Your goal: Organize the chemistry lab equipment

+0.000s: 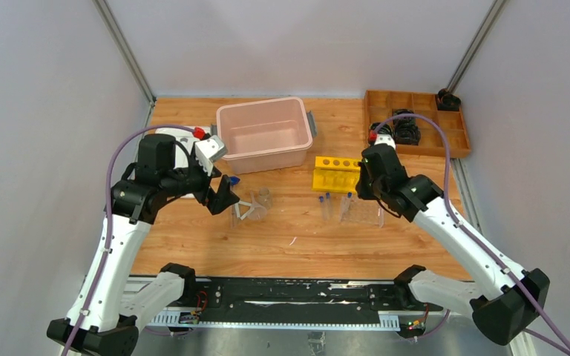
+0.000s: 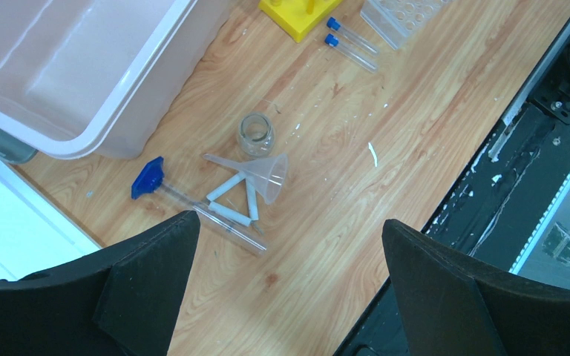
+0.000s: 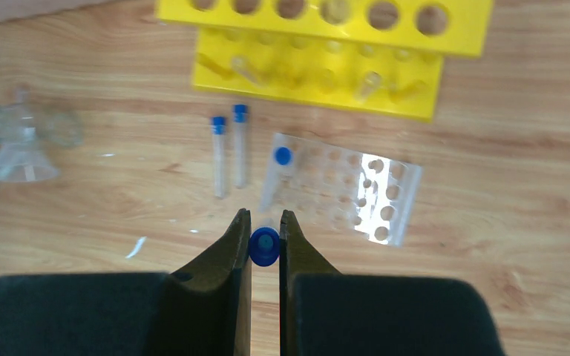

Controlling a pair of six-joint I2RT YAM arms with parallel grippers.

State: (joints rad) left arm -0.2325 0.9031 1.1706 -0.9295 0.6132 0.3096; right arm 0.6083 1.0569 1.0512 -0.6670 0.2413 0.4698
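My right gripper (image 3: 265, 216) is shut on a small clear tube with a blue cap (image 3: 264, 246), seen end-on, held above the near left edge of the clear rack (image 3: 349, 189). One capped tube (image 3: 283, 156) stands in that rack. Two more tubes (image 3: 228, 148) lie to its left. The yellow six-hole rack (image 3: 326, 44) stands beyond. My left gripper (image 2: 289, 220) is open and empty above bare wood, near the funnel (image 2: 267, 174), the beaker (image 2: 256, 133) and a thin clear rod (image 2: 208, 215) with a blue end (image 2: 148, 178).
A pink bin (image 1: 265, 133) stands at the back centre. A brown wooden tray (image 1: 415, 122) with black ring parts (image 1: 404, 130) is at the back right. White stick pieces (image 2: 234, 200) lie under the funnel. A black rail (image 1: 289, 293) runs along the near edge.
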